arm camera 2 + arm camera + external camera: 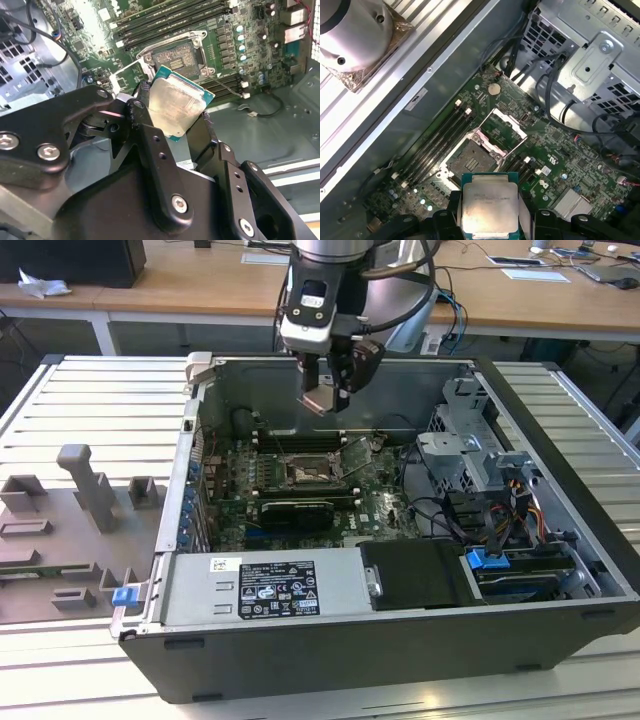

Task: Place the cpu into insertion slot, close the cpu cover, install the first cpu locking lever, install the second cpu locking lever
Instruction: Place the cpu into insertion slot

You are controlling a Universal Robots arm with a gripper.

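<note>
Here, the hand [324, 398] is closed narrowly on the cpu [323, 400], one black finger [141, 112] pressed to each of two opposite edges. In both wrist views the chip sits between the fingertips with its pale metal face [489, 205] turned up toward the wrist and its green rim showing. It is square, so no axis is longer. In the second wrist view one corner [209, 95] points toward the socket, and in the exterior view it hangs slightly tilted, not level. Below the hand, well apart from the chip, the insertion slot [470, 157] lies bare on the green motherboard [380, 495]. Just beside it the cpu cover [502, 131] is swung open. Memory slots [440, 135] run along the socket's other side. Around all this stands the open computer case [400, 630] on the ribbed tabletop [90, 400].
</note>
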